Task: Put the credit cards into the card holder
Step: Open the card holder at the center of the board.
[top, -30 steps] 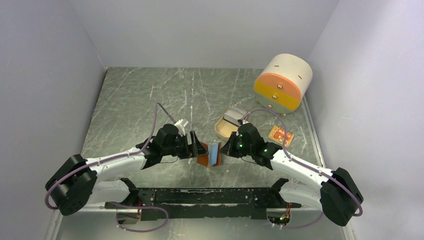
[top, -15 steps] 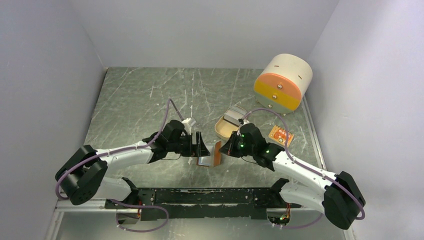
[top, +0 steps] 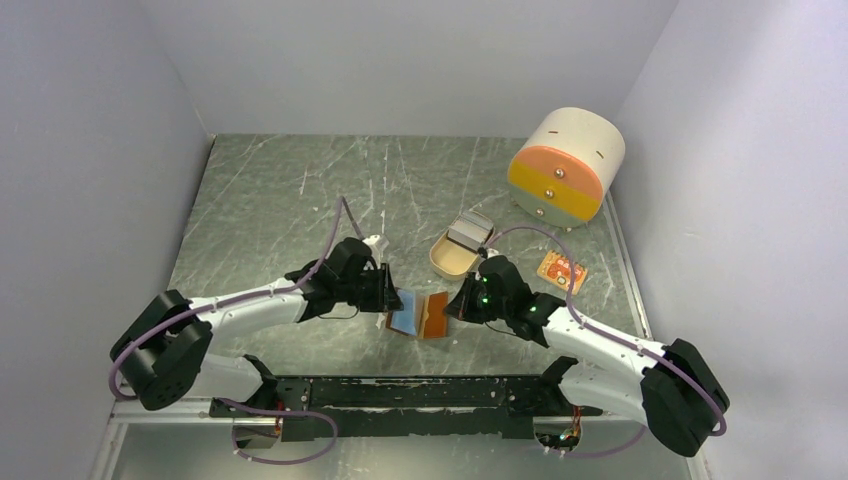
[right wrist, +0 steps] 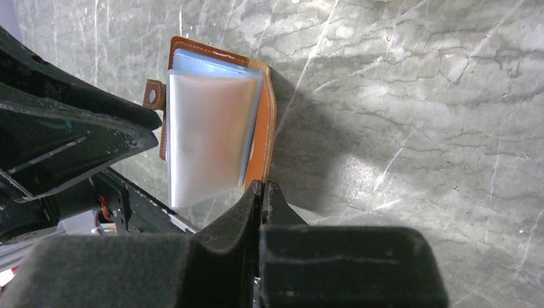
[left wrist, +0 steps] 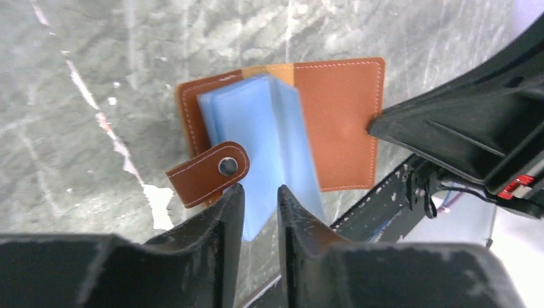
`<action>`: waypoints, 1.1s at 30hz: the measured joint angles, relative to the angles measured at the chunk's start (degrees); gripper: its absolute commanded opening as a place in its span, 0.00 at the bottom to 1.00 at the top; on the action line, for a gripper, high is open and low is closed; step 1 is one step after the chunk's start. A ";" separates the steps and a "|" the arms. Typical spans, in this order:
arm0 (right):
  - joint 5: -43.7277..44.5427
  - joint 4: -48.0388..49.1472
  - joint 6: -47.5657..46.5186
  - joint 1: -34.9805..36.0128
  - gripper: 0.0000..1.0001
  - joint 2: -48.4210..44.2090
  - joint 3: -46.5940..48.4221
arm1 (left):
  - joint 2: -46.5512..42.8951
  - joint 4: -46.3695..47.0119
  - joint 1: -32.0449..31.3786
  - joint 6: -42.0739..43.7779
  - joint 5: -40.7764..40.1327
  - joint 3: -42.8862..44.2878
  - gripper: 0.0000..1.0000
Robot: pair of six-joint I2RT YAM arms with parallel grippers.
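Card holder [top: 420,314] open, blue sleeves [left wrist: 269,147] inside

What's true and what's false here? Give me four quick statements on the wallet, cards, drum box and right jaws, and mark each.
1. The square brown leather card holder is open, light blue lining showing. True.
2. The pale grey-white credit cards sit in the tan oval dish. True.
3. The cream-and-orange drum-shaped box stands far left. False: far right.
4. The right jaws are spread wide. False: closed on the holder's brown edge.
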 measured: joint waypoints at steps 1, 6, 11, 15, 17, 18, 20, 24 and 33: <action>0.13 0.00 -0.09 0.00 0.00 0.00 0.00 | -0.11 -0.87 0.00 -0.15 -1.01 0.24 0.40; 0.31 0.20 -0.37 0.00 0.00 -0.20 -0.22 | -2.08 -5.11 0.02 -0.50 -5.14 1.16 0.53; 0.42 0.24 -0.39 0.00 0.00 -0.22 -0.35 | -0.96 -5.92 0.02 0.48 -5.16 1.90 0.65; 0.57 0.55 -0.42 0.00 0.00 -0.20 -0.52 | -0.17 -5.99 0.02 1.09 -4.92 1.90 0.65; 0.59 0.76 -0.44 0.00 0.00 -0.15 -0.76 | 0.35 -6.01 0.02 1.49 -4.74 1.90 0.62; 0.61 0.83 -0.44 0.00 0.00 -0.09 -0.87 | 0.66 -6.03 0.02 1.68 -4.70 1.90 0.61; 0.70 0.94 -0.44 0.00 0.00 -0.09 -1.03 | 1.49 -6.05 0.02 2.03 -4.48 1.90 0.59; 1.03 1.11 -0.44 -0.02 0.00 -0.09 -1.46 | 3.28 -7.04 0.02 2.64 -4.31 1.90 0.63; 1.27 1.49 -0.46 -0.02 0.00 -0.09 -2.16 | 1.07 -12.68 0.00 3.10 -4.46 1.68 0.76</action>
